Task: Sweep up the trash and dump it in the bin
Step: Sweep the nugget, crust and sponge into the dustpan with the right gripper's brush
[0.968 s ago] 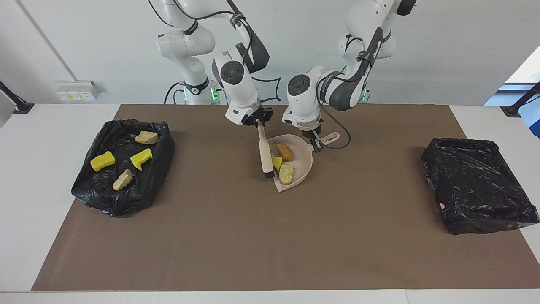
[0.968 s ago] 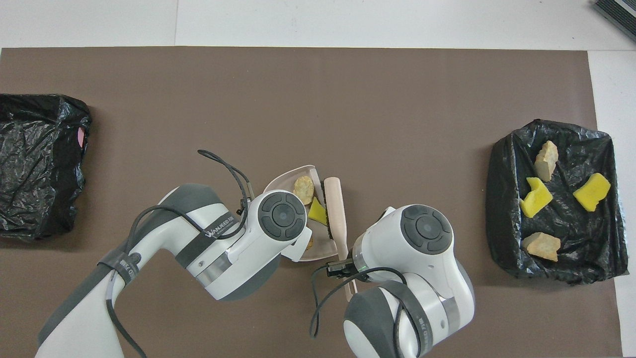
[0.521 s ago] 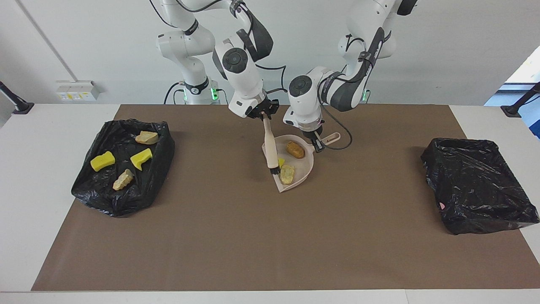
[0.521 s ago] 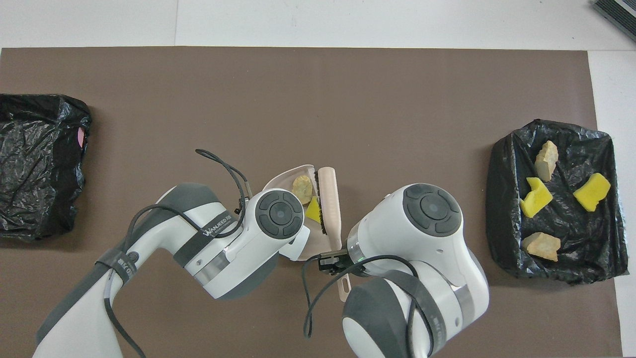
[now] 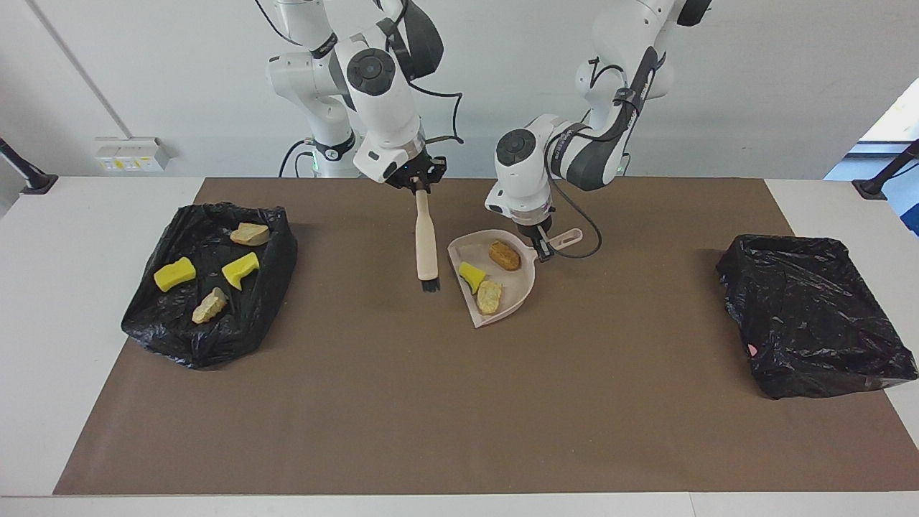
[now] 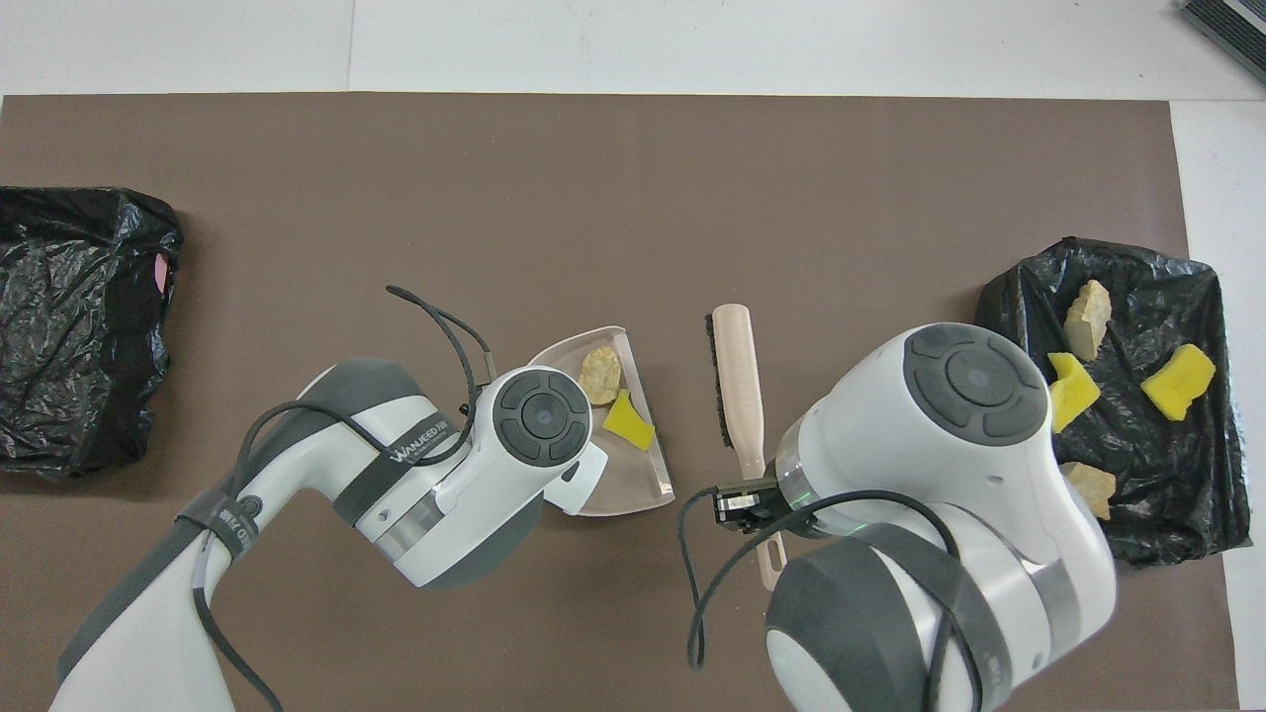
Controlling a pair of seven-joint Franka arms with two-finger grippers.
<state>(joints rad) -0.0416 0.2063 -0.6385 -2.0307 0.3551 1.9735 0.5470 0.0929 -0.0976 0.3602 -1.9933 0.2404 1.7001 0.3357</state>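
lifted clear of the dustpan (image 5: 520,298) since a second ago and swung toward frame left in the facing view: beige brush (image 5: 426,246), hanging bristles-down above the brown mat (image 5: 459,402), clamped at its handle by the right gripper (image 5: 418,184). at frame centre, pinched at its handle by the left gripper (image 5: 540,244), the dustpan carrying three scraps of trash: yellow sponge bit (image 5: 471,275), pale foam chunk (image 5: 489,296), orange-brown lump (image 5: 505,255). at frame left, four more scraps (image 5: 240,269) lying in a black-lined bin (image 5: 208,337); at frame right, a second black-lined bin (image 5: 811,323).
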